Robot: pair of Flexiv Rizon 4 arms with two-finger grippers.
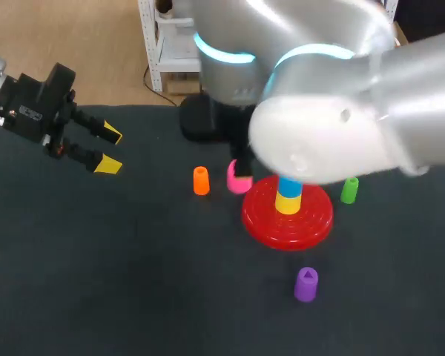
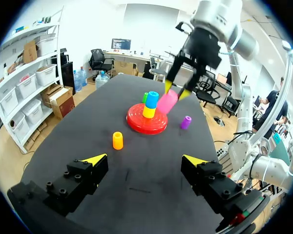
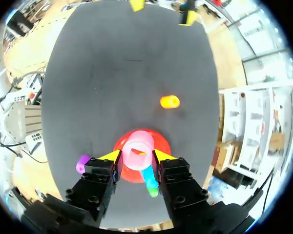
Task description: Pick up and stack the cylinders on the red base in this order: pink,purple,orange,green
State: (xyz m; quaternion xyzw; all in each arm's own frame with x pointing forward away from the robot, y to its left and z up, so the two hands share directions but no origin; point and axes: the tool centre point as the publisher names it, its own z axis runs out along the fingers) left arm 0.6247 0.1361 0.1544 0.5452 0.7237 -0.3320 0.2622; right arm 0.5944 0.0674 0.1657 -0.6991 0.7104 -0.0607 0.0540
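Note:
My right gripper (image 3: 136,155) is shut on the pink cylinder (image 3: 138,146), holding it in the air over the red base (image 3: 121,147). From the left wrist view the pink cylinder (image 2: 168,101) hangs tilted just beside the base's blue and yellow peg (image 2: 151,104). In the head view my right arm (image 1: 334,119) hides most of that gripper; only part of the pink cylinder (image 1: 238,178) shows beside the red base (image 1: 288,219). The orange cylinder (image 1: 201,180), the green one (image 1: 349,190) and the purple one (image 1: 306,284) stand on the table. My left gripper (image 1: 110,149) hovers open and empty at the far left.
The dark mat (image 1: 133,282) covers the whole table. The orange cylinder stands left of the base, the green one right of it, the purple one in front of it. The black shape at the back edge in the head view is part of my right gripper.

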